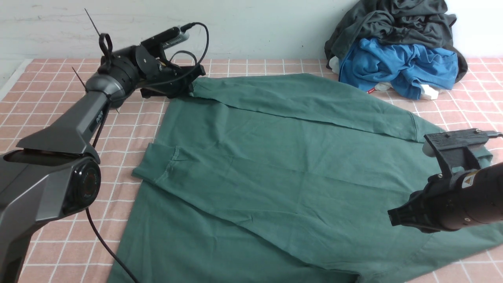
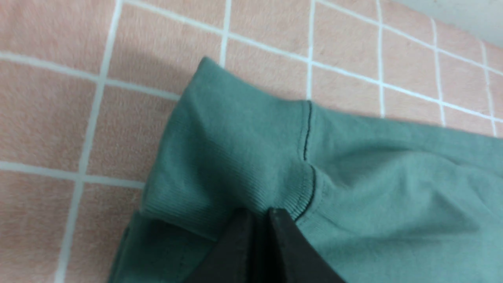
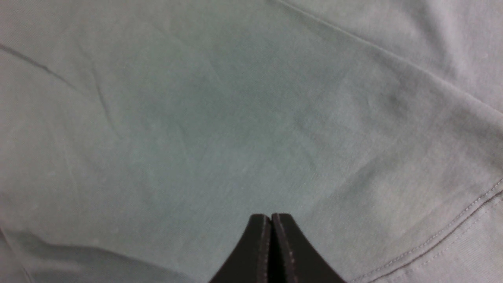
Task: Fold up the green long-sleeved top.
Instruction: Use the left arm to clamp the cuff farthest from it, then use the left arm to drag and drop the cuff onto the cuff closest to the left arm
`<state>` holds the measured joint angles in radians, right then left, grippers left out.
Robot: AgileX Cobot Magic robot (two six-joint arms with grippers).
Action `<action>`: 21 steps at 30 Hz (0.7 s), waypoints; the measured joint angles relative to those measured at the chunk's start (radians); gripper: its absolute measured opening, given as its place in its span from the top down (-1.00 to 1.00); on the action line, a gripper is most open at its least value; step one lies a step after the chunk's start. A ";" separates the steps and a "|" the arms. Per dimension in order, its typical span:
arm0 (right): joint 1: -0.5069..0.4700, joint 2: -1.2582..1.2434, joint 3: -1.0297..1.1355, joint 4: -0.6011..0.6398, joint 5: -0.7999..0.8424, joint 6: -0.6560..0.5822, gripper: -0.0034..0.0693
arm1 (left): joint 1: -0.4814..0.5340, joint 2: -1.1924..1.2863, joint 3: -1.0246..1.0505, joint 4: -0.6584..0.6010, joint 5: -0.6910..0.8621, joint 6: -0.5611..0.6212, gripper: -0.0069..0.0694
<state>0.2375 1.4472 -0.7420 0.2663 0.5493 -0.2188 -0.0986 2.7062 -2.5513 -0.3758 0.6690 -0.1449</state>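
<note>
The green long-sleeved top point(image 1: 275, 165) lies spread flat on the pink checked cloth, both sleeves folded in across its body. At the far left my left gripper point(image 1: 191, 87) is down at the end of the far sleeve. In the left wrist view its jaws point(image 2: 257, 213) are shut on the ribbed cuff point(image 2: 220, 157), which bunches up at the tips. The other cuff point(image 1: 157, 165) lies loose at the near left. My right gripper point(image 1: 452, 147) hangs over the top's right side, shut with nothing between its fingers point(image 3: 271, 215). Only green fabric shows below it.
At the back right, against the wall, a dark grey-black garment point(image 1: 393, 19) is piled on a bright blue one point(image 1: 397, 65). Bare pink checked cloth point(image 1: 59, 86) shows left of the top. A black cable point(image 1: 106, 243) trails from the left arm.
</note>
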 joint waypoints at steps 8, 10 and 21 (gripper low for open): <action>0.000 0.000 -0.006 0.000 0.025 0.000 0.94 | 0.000 -0.178 0.000 0.142 0.418 0.089 0.78; 0.000 0.000 -0.023 0.000 0.051 0.000 0.94 | -0.001 -0.230 0.003 0.161 0.538 0.145 0.78; 0.000 -0.083 -0.069 -0.143 0.179 0.064 0.94 | -0.080 -0.501 0.406 0.238 0.565 0.189 0.78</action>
<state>0.2375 1.3639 -0.8107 0.1233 0.7280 -0.1549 -0.1786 2.2055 -2.1456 -0.1375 1.2343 0.0446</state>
